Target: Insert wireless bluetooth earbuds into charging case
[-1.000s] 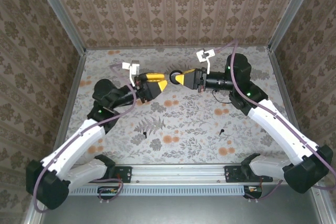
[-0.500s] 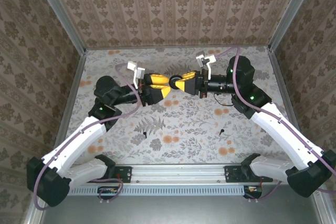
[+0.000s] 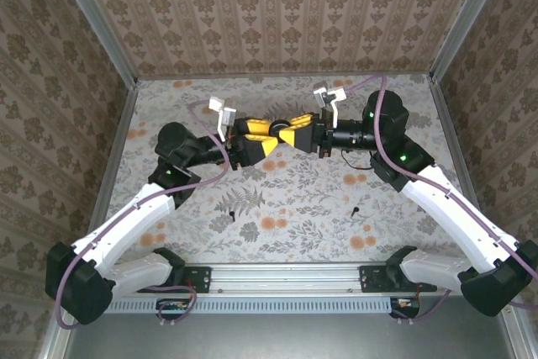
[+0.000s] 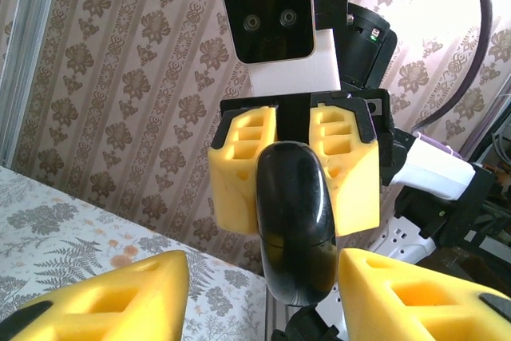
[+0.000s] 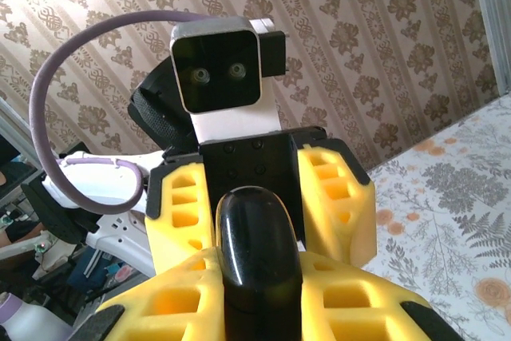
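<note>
The charging case (image 4: 294,221) is a glossy black pebble, held in the air above the middle of the table. My right gripper (image 5: 259,281) is shut on its near end; the case (image 5: 254,229) sticks out past the yellow fingers. My left gripper (image 4: 263,277) faces it head-on, open, one yellow finger (image 4: 120,297) on each side of the case's free end with a gap on both sides. From above, the left gripper (image 3: 269,137) and right gripper (image 3: 286,132) overlap tip to tip. Two tiny black earbuds lie on the cloth, one at the near left (image 3: 231,217), one at the near right (image 3: 356,208).
The floral tablecloth (image 3: 294,191) is ringed by patterned walls (image 3: 269,14) with metal posts at the corners. Both arm bases sit on the rail (image 3: 286,275) at the near edge. White camera mounts (image 3: 329,92) stick up from both wrists.
The left arm edged inward, closer to the right gripper. The left gripper moved right and now straddles the case's free end, its fingers narrowing. The right gripper kept its hold.
</note>
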Robot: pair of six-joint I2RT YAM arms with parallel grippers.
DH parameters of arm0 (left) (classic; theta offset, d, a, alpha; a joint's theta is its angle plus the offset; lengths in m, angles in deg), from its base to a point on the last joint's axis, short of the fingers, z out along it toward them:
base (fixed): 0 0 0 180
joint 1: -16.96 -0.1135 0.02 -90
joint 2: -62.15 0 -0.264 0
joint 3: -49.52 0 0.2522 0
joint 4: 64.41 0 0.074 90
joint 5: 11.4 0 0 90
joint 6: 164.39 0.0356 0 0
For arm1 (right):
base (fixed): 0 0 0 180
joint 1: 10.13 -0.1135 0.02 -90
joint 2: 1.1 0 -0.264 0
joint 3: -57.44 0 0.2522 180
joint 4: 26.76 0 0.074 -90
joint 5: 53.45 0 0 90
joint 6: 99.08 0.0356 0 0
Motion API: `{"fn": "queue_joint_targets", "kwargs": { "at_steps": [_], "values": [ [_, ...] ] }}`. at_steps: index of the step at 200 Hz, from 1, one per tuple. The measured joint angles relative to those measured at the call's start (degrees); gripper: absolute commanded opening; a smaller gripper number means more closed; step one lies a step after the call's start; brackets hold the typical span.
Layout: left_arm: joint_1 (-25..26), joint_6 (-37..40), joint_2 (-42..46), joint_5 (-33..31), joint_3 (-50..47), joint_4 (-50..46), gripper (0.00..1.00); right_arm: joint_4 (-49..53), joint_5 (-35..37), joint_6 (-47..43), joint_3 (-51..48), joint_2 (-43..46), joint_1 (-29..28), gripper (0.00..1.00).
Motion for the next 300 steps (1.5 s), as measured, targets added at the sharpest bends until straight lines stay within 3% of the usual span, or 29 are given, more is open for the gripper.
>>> {"fn": "queue_joint_targets", "kwargs": {
  "at_steps": [84,131,157,206,241,300],
  "values": [
    [0.7,0.0,-0.6,0.3,0.7,1.2,0.39,-0.5,0.1,0.4,0.0,0.0,-0.6,0.14],
    [0.9,-0.5,-0.6,1.1,0.9,1.6,0.08,-0.6,0.9,0.3,0.0,0.0,-0.6,0.19],
    [0.8,0.7,-0.6,1.2,1.0,0.8,0.0,-0.4,1.2,0.3,0.0,0.0,-0.5,0.29],
    [1.8,10.8,1.2,0.6,1.9,-9.6,0.0,2.9,1.9,0.0,0.1,0.0,-0.9,0.39],
    [2.2,18.6,3.4,0.6,2.0,-17.3,0.0,5.6,2.1,-0.3,1.2,-0.3,-0.9,0.4],
    [2.2,23.6,4.8,0.2,2.0,-22.3,0.0,8.7,2.4,-1.3,2.4,-1.2,-0.7,0.41]
  ]
}}
